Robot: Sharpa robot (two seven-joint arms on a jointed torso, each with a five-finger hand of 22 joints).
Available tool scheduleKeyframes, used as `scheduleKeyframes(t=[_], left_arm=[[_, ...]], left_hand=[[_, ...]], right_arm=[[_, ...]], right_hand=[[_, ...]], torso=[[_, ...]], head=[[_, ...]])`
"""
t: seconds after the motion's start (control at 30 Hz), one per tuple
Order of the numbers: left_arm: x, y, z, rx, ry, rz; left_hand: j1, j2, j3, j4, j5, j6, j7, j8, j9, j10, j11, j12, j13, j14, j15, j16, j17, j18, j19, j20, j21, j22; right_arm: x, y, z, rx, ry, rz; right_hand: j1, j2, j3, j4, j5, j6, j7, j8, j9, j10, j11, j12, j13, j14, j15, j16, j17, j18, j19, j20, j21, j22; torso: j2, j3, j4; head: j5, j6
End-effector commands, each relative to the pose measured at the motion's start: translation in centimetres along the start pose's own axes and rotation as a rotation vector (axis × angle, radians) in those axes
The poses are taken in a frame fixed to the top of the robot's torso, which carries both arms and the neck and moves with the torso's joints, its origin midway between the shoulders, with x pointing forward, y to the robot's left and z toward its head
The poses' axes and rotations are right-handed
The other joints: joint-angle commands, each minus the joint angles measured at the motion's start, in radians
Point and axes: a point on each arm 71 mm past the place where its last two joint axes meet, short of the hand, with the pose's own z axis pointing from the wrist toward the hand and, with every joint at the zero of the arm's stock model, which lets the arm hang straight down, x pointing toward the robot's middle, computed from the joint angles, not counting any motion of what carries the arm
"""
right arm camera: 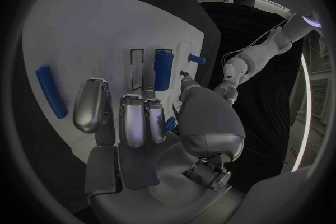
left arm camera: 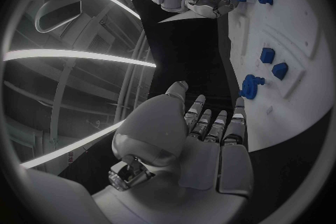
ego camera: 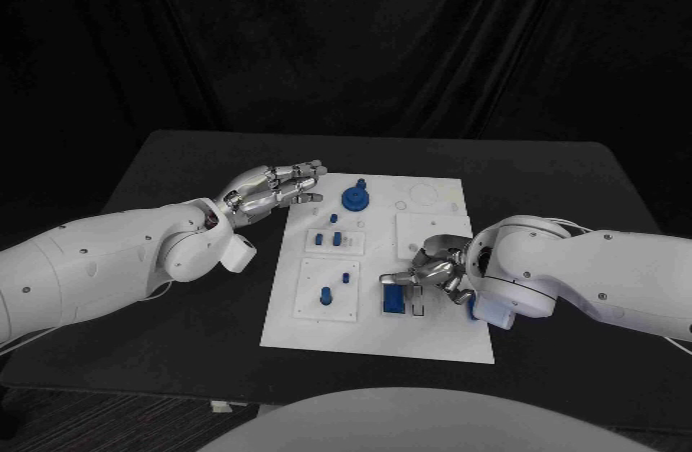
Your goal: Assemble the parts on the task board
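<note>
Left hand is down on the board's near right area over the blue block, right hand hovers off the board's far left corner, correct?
Swapped. The head view shows the right hand over the blue block on the task board; the left hand is by the far left corner.

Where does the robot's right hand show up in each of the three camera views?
Head view: right hand over the task board, on the robot's right side.
Left wrist view: right hand far off, at the task board's edge.
Right wrist view: right hand close up, above the task board.
Shared landmark: the white task board.
</note>
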Motion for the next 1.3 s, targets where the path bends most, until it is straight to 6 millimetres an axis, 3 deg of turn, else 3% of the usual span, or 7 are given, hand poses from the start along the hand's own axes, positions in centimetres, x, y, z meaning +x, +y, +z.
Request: scheduleKeyframes(t=[0.03, 0.5, 0.6, 0.67, 0.83, 0.9, 1.3], left_arm=[[0.2, -0.1, 0.0, 0.015, 0.007, -0.014], [0.0, 0.0, -0.2, 0.013, -0.001, -0.011], [-0.1, 0.0, -0.3, 0.011, -0.003, -0.01], [-0.1, 0.0, -0.3, 0.01, -0.005, -0.009], [-0.2, 0.0, -0.2, 0.007, -0.007, -0.007], [-0.2, 0.0, -0.2, 0.007, -0.008, -0.007], [-0.2, 0.0, -0.2, 0.005, -0.008, -0.007]], left_hand=[[0.0, 0.007, 0.008, -0.001, 0.006, 0.008, 0.003, 0.006, 0.001, 0.0, 0.009, 0.004, 0.001, 0.003, 0.007, 0.007, 0.001, -0.019, 0.008, 0.0, 0.005, -0.001], [0.001, 0.007, 0.009, -0.002, 0.006, 0.01, 0.003, 0.007, 0.002, 0.0, 0.01, 0.005, 0.001, 0.003, 0.008, 0.007, 0.001, -0.02, 0.009, 0.0, 0.006, -0.001], [0.001, 0.007, 0.009, -0.002, 0.006, 0.01, 0.003, 0.007, 0.002, 0.0, 0.01, 0.005, 0.001, 0.003, 0.008, 0.007, 0.001, -0.02, 0.009, 0.0, 0.006, -0.001], [0.002, 0.007, 0.011, -0.003, 0.007, 0.012, 0.004, 0.008, 0.002, 0.001, 0.01, 0.006, 0.002, 0.004, 0.008, 0.007, 0.002, -0.02, 0.01, 0.0, 0.006, 0.0], [0.002, 0.006, 0.013, -0.006, 0.008, 0.018, 0.005, 0.01, 0.003, 0.002, 0.011, 0.01, 0.002, 0.005, 0.007, 0.008, 0.002, -0.02, 0.011, 0.0, 0.007, -0.001], [0.002, 0.005, 0.015, -0.007, 0.009, 0.02, 0.006, 0.011, 0.003, 0.004, 0.012, 0.012, 0.002, 0.005, 0.007, 0.008, 0.002, -0.021, 0.012, 0.0, 0.007, 0.0], [0.003, 0.004, 0.016, -0.008, 0.01, 0.022, 0.006, 0.011, 0.003, 0.004, 0.013, 0.011, 0.002, 0.005, 0.006, 0.008, 0.002, -0.021, 0.012, 0.0, 0.007, -0.001]], right_arm=[[0.5, -0.2, 0.1, 0.004, 0.013, 0.004], [-2.5, 0.5, -2.8, -0.138, -0.161, 0.083], [-4.1, 0.7, -4.1, -0.157, -0.177, 0.062], [-4.8, 0.6, -4.9, -0.15, -0.169, 0.04], [-5.8, -0.6, -5.9, -0.062, -0.091, -0.03], [-6.1, -1.3, -6.0, -0.009, -0.063, -0.076], [-6.4, -4.6, -5.7, 0.19, -0.171, -0.43]], right_hand=[[-0.013, 0.004, -0.014, 0.001, 0.0, -0.009, 0.002, 0.007, -0.001, 0.102, 0.008, 0.003, 0.263, 0.073, 0.007, -0.005, 0.095, 0.015, -0.007, 0.003, -0.003, 0.16], [-0.042, 0.066, -0.098, 0.001, 0.03, -0.002, -0.003, 0.034, 0.001, 0.102, 0.005, 0.003, 0.263, 0.079, 0.005, 0.009, 0.121, 0.009, 0.007, 0.001, 0.026, 0.169], [-0.014, 0.084, -0.115, -0.001, 0.088, -0.001, -0.004, 0.042, -0.001, 0.102, 0.001, 0.003, 0.263, 0.08, 0.003, 0.011, 0.124, 0.007, 0.012, -0.001, 0.036, 0.172], [0.055, 0.092, -0.112, -0.021, 0.199, 0.002, -0.008, 0.047, -0.003, 0.102, -0.001, 0.003, 0.263, 0.081, 0.0, 0.012, 0.127, 0.007, 0.012, -0.003, 0.036, 0.171], [0.201, 0.09, -0.104, -0.077, 0.362, -0.007, -0.007, 0.036, -0.023, 0.102, -0.001, 0.003, 0.263, 0.077, -0.001, 0.003, 0.11, 0.012, 0.001, -0.005, 0.01, 0.164], [0.24, 0.092, -0.096, -0.095, 0.387, -0.003, -0.008, 0.028, -0.035, 0.102, -0.001, 0.003, 0.263, 0.072, -0.001, -0.008, 0.089, 0.015, -0.005, -0.004, -0.007, 0.16], [0.262, 0.104, -0.086, -0.082, 0.277, 0.099, -0.015, -0.058, -0.133, 0.102, -0.007, 0.003, 0.263, 0.068, -0.006, -0.026, 0.062, 0.02, -0.01, -0.008, -0.037, 0.153]], torso=[[0.002, 0.0001, 0.0004], [0.002, 0.001, 0.0004], [0.001, 0.0011, 0.0002], [0.0, 0.0008, 0.0017], [0.001, 0.0007, 0.0022], [0.0, 0.0, 0.0015], [-0.001, -0.002, -0.0022]], head=[[0.002, 0.0], [0.008, 0.0], [0.006, 0.0], [0.002, 0.0], [-0.005, 0.0], [-0.005, 0.0], [0.001, 0.0]])
